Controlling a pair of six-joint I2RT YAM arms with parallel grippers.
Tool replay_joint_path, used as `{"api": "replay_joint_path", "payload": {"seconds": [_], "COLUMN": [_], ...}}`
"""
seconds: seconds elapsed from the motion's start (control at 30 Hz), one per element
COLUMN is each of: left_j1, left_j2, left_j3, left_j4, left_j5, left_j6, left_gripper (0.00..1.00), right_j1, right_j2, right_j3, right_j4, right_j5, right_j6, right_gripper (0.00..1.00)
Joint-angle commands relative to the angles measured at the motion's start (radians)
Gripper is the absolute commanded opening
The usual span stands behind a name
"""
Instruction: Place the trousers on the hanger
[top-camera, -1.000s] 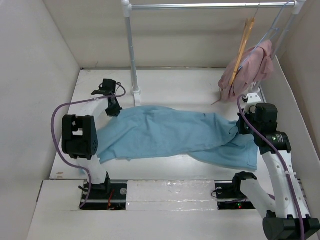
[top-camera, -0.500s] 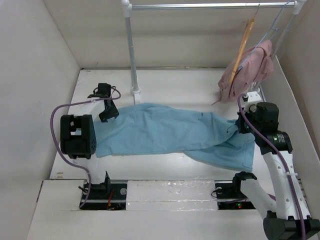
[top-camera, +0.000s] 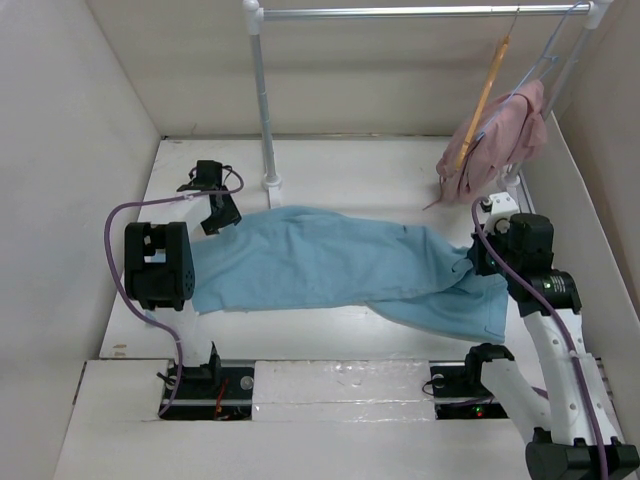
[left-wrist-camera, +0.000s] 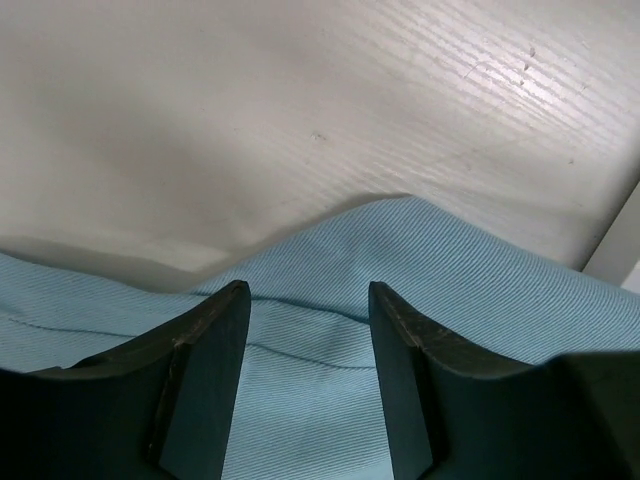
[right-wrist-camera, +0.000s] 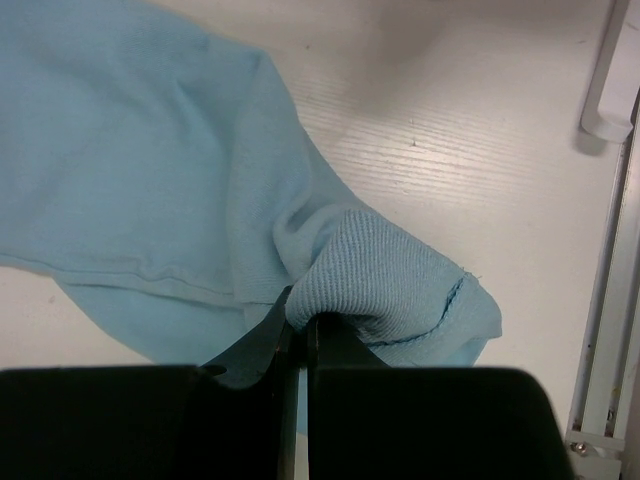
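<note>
- The left hand (left-wrist-camera: 308, 300) is hovering over the left edge of the cloth, its black fingers (left-wrist-camera: 205, 370) standing partway apart and gripping nothing.
- The light blue soft fabric trousers (top-camera: 340, 265) are lying spread across the white wooden worktop (top-camera: 360, 170). They are stretching from one hand to the other, well apart from the hanger.
- The right hand (right-wrist-camera: 300, 325) is pinching a bunched fold at the trousers' right end, its fingers closed tight on the fabric.
- The tan-orange wooden clothes hanger (top-camera: 484, 100) is hanging from the pale metal rail (top-camera: 420, 12) at the far right, just beside a pink garment (top-camera: 505, 135).
</note>
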Motion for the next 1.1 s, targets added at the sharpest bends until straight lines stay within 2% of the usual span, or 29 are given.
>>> {"api": "replay_joint_path", "payload": {"seconds": [0.0, 0.13, 0.3, 0.33, 0.37, 0.4, 0.6, 0.8, 1.0, 1.07], "left_j1": [0.004, 0.004, 0.004, 0.004, 0.004, 0.004, 0.004, 0.004, 0.004, 0.004], "left_j2": [-0.001, 0.119, 0.141, 0.144, 0.141, 0.138, 0.001, -0.246, -0.503, -0.585], "left_j3": [0.021, 0.064, 0.041, 0.043, 0.044, 0.05, 0.101, 0.153, 0.15, 0.174], "left_j4": [0.024, -0.016, -0.005, -0.007, -0.01, -0.013, -0.054, -0.119, -0.172, -0.209], "left_j5": [-0.009, 0.021, 0.029, 0.026, 0.011, 0.0, -0.016, -0.074, -0.17, -0.233], "left_j6": [0.032, 0.054, 0.061, 0.063, 0.061, 0.057, 0.032, -0.003, -0.02, -0.02], "left_gripper": [0.47, 0.48, 0.47, 0.41, 0.12, 0.0, 0.0, 0.0, 0.0, 0.0], "right_j1": [0.008, 0.008, 0.008, 0.017, 0.017, 0.017, 0.017, 0.08, 0.13, 0.153], "right_j2": [-0.019, -0.016, -0.014, -0.016, -0.016, -0.017, -0.001, 0.039, 0.024, -0.005], "right_j3": [0.002, 0.017, 0.028, 0.029, 0.033, 0.036, 0.112, 0.241, 0.355, 0.401], "right_j4": [0.047, 0.052, 0.064, 0.067, 0.068, 0.07, 0.052, 0.033, -0.042, -0.072], "right_j5": [-0.021, -0.017, -0.024, -0.029, -0.029, -0.03, -0.021, -0.011, 0.114, 0.212], "right_j6": [0.01, 0.012, 0.021, 0.022, 0.024, 0.024, 0.019, 0.015, -0.017, -0.014], "right_gripper": [0.0, 0.0, 0.0, 0.0, 0.0, 0.0, 0.0, 0.0, 0.0, 0.0]}}
